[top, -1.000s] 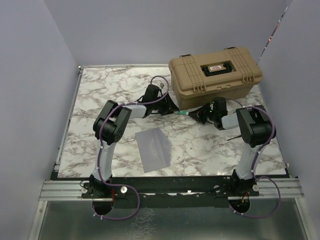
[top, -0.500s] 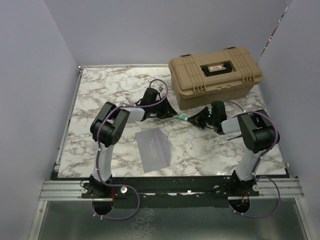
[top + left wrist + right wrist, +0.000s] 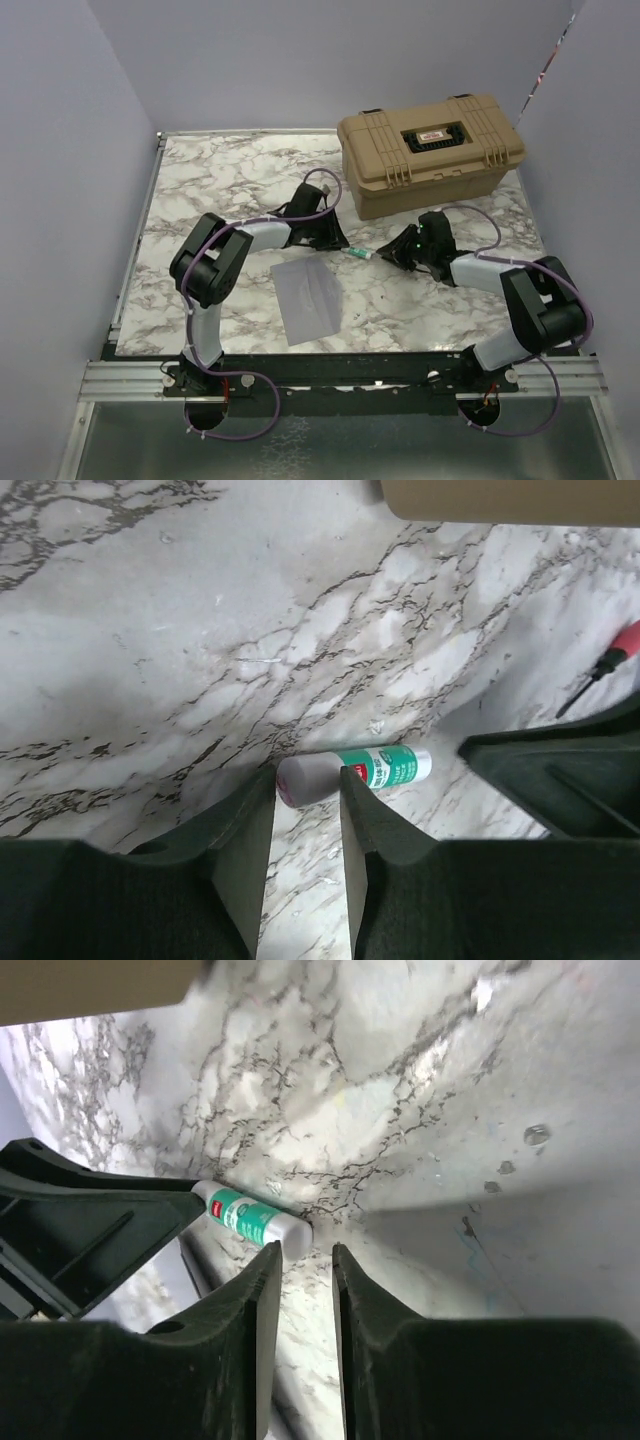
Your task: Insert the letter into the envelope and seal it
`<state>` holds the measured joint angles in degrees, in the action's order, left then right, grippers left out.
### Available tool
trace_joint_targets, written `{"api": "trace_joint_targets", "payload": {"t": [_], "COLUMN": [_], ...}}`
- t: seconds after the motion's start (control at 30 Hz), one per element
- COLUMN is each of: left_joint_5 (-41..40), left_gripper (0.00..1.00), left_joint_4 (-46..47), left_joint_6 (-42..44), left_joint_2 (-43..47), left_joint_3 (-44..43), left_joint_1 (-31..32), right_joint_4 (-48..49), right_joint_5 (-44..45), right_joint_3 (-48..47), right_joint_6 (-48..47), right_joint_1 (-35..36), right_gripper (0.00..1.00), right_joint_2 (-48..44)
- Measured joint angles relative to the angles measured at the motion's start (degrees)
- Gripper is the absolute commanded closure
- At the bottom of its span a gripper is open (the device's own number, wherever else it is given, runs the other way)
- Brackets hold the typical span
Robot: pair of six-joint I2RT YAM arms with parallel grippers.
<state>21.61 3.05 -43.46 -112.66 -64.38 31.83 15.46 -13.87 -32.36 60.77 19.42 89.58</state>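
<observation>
The blue-grey envelope point(image 3: 308, 298) lies flat on the marble table point(image 3: 200, 180), near the front between the two arms. The letter does not show in any view. Beyond the envelope a green-and-white glue stick point(image 3: 362, 255) lies on the table, with both grippers at its ends. My left gripper point(image 3: 343, 246) point(image 3: 307, 780) is low over the pale cap end point(image 3: 305, 779), jaws narrowly open, and the stick runs under the right fingertip. My right gripper point(image 3: 388, 254) point(image 3: 307, 1252) is open at the other end, with the stick's white end point(image 3: 290, 1235) just off its left fingertip and only table in the gap.
A tan toolbox point(image 3: 432, 150) stands shut at the back right, close behind both grippers. A red-handled screwdriver point(image 3: 615, 655) lies on the table beside it. Purple walls close in the left, back and right sides.
Both arms have drawn back a little towards the front, and the glue stick has moved with them. The right jaws have come apart off the stick. The left jaws have narrowed.
</observation>
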Motion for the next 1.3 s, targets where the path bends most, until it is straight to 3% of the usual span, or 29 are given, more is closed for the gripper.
{"api": "trace_joint_targets", "payload": {"t": [0.07, 0.23, 0.4, 0.63, 0.97, 1.3], "left_joint_5": [-1.6, -5.9, -9.0, -10.9, -13.6, -16.3], "left_gripper": [0.66, 0.65, 0.61, 0.48, 0.42, 0.27], "left_joint_4": [-2.6, -8.8, -12.9, -17.1, -19.7, -21.7], "left_joint_6": [1.2, 4.4, 7.1, 9.4, 10.1, 9.2], "left_joint_2": [0.3, 0.9, 1.9, 3.8, 4.8, 7.1], "left_joint_3": [-1.0, -3.7, -4.6, -4.6, -4.5, -2.9], "left_joint_1": [0.2, 0.2, 0.2, 0.0, -1.1, -4.5], "right_joint_4": [-3.3, -9.2, -13.2, -16.2, -23.3, -24.6], "right_joint_5": [3.4, 7.3, 7.2, 7.3, 8.7, 8.6], "right_joint_3": [0.1, -0.5, -5.1, -14.3, -26.3, -27.8], "right_joint_6": [-3.0, -14.1, -27.1, -42.0, -61.5, -70.4], "right_joint_1": [0.7, 1.7, 2.7, 6.9, 15.1, 16.8], "right_gripper": [0.53, 0.43, 0.37, 0.35, 0.35, 0.37], "right_joint_2": [-4.1, -14.4, -15.0, -9.6, 3.8, 9.0]}}
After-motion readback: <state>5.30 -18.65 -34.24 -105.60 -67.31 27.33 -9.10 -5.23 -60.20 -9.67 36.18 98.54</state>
